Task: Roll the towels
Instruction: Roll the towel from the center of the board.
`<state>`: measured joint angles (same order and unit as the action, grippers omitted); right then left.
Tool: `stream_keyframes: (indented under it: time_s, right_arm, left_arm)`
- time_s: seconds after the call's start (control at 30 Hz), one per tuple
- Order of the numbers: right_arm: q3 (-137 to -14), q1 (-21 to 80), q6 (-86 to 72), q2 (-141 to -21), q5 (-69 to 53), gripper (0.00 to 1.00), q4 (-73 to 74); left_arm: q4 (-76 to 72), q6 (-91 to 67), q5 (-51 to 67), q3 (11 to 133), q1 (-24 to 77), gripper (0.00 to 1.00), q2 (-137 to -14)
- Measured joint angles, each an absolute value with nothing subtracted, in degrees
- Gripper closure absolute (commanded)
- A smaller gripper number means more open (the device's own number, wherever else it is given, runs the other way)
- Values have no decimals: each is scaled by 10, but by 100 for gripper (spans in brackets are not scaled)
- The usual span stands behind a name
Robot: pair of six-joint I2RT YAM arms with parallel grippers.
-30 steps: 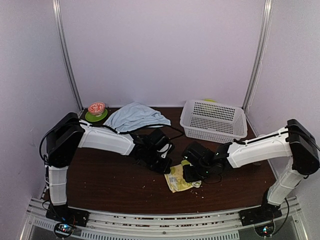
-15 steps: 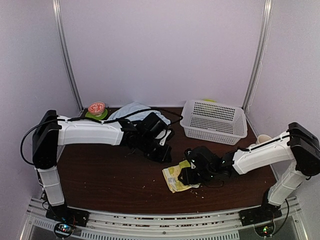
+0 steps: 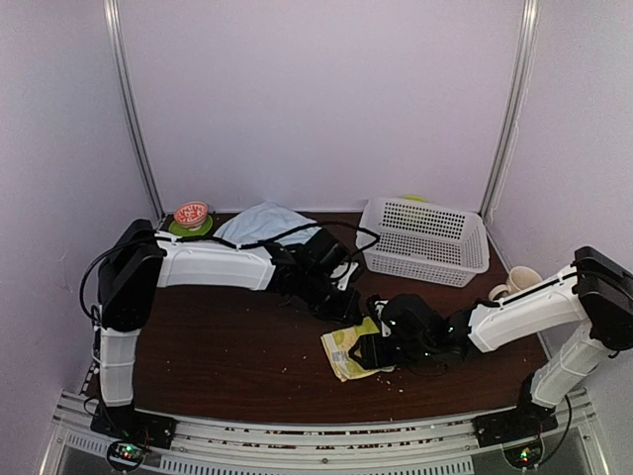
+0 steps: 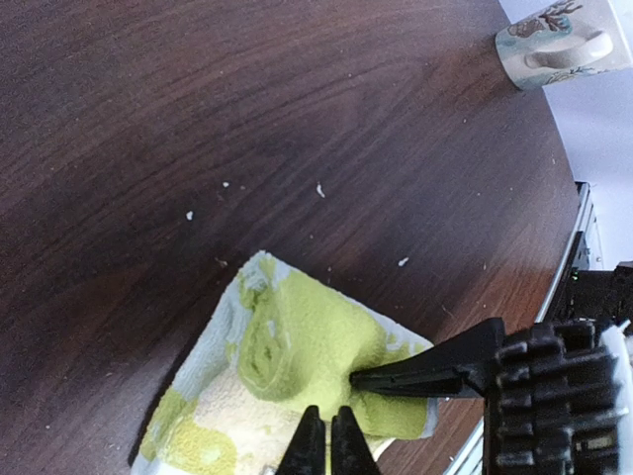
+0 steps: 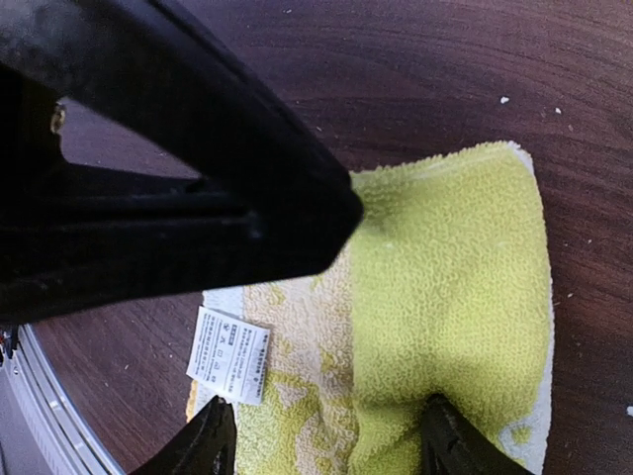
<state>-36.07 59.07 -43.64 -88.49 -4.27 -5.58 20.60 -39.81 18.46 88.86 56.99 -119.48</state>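
Note:
The lime-green towel [image 3: 344, 354] lies mid-table near the front, one end curled into a loose roll [image 4: 297, 346], with its white care tag [image 5: 229, 353] on the flat part. My left gripper [image 3: 348, 312] is shut, its tips [image 4: 327, 427] together just over the towel's flat part beside the roll. My right gripper [image 3: 374, 348] is open and straddles the towel [image 5: 331, 445]; one finger [image 4: 425, 374] presses against the roll's side. The pale-blue towel [image 3: 259, 223] lies bunched at the back left, partly hidden by the left arm.
A white perforated basket [image 3: 425, 237] stands at the back right. A printed mug [image 3: 514, 282] lies by the right edge, also in the left wrist view [image 4: 554, 40]. A green plate with a red bowl [image 3: 191, 218] sits at the back left corner. Crumbs dot the wood.
My left gripper rose and moved a little right and back, ending above the green towel. My right gripper barely moved, and the towel stayed about where it was.

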Motion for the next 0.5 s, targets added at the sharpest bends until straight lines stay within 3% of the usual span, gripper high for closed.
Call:
stream_keyframes:
  time_s: [0.5]
  right_arm:
    - [-363,589,-436,-885,-43,32,-49]
  left_arm:
    - [175,-417,228,936,568,99,-1269]
